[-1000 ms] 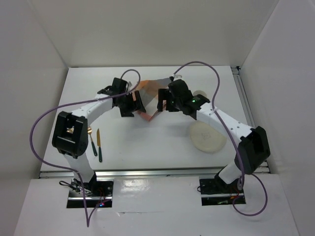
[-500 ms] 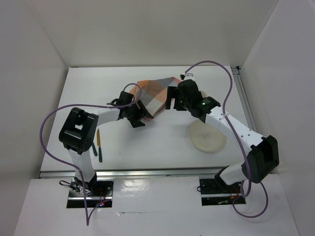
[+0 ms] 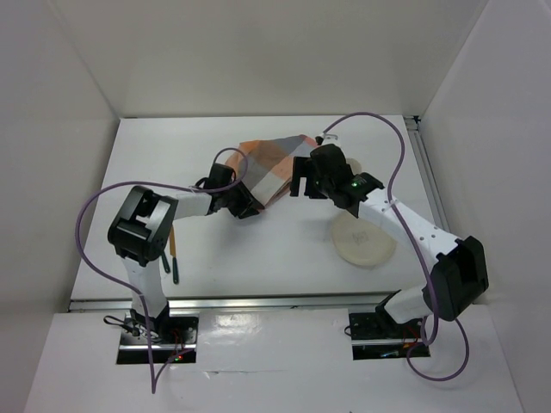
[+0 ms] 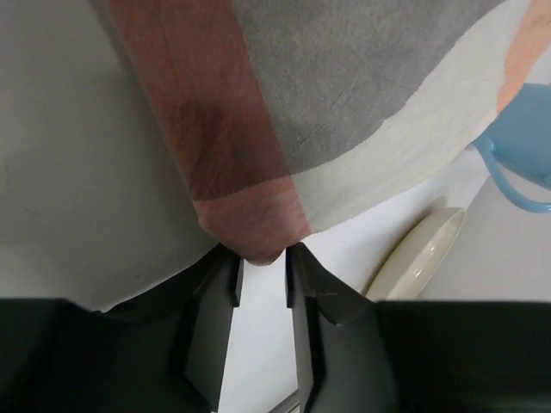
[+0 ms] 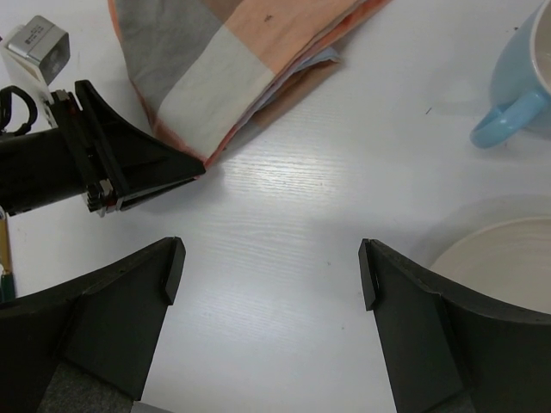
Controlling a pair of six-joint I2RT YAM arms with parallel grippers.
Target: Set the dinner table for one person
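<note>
The left end effector (image 4: 261,260) straddles a corner of the cloth (image 3: 274,162), jaws narrow; whether they pinch it cannot be told. The cloth runs away rightward across the worktop (image 3: 258,254). The right end effector (image 5: 271,260) hovers open beside it.

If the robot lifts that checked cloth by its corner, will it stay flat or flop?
Probably flop: the cloth is thin, folded fabric with soft wrinkles, so the rest would likely hang below the left hand at its corner. It looks light. The folded layers, showing at one edge, might slide apart.
</note>
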